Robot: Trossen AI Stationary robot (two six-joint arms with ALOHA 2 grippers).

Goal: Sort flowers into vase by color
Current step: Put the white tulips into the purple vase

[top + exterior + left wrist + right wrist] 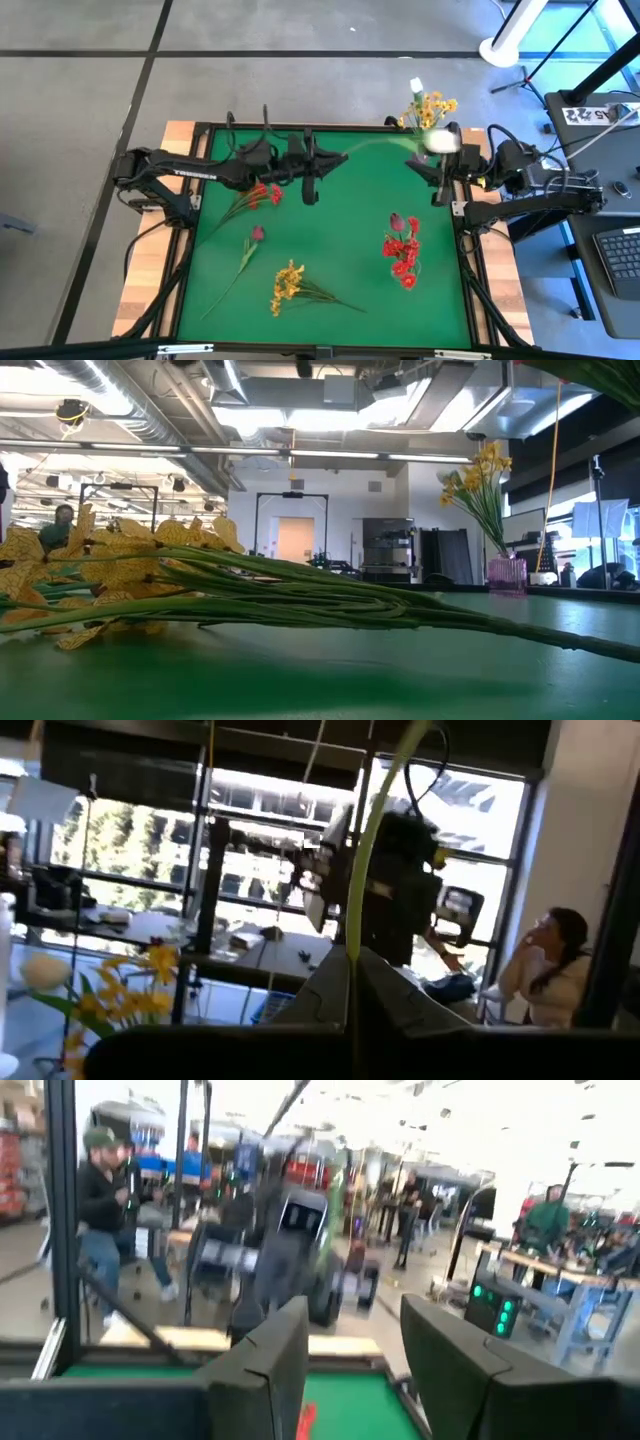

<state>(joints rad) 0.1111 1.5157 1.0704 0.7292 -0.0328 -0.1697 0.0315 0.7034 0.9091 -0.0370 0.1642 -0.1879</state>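
My left gripper (322, 162) (352, 980) is raised over the table's far middle, shut on the green stem of a white tulip whose head (440, 140) hangs by the right arm. My right gripper (430, 178) (352, 1350) stands open at the far right, with nothing between its fingers. A pink vase (507, 572) at the far right corner holds yellow flowers (432, 108). Lying on the green mat are a red flower (262, 194), a dark pink bud (257, 233), a yellow spray (288, 285) and a red cluster (402, 255). My left gripper pinches the tulip's thin green stem (352, 945) between its two fingers, near the stem's lower end. The fingers lie about level, pointing toward the table's right side. The stem (375, 145) arcs away to the right, lifted clear of the mat, with the white head at its far end.
The green mat (340, 230) lies in a black frame on a wooden table. A desk with a keyboard (620, 255) stands to the right. People show in the room beyond (100, 1200) (555, 970). The yellow spray's stems (300, 595) fill the low view's foreground.
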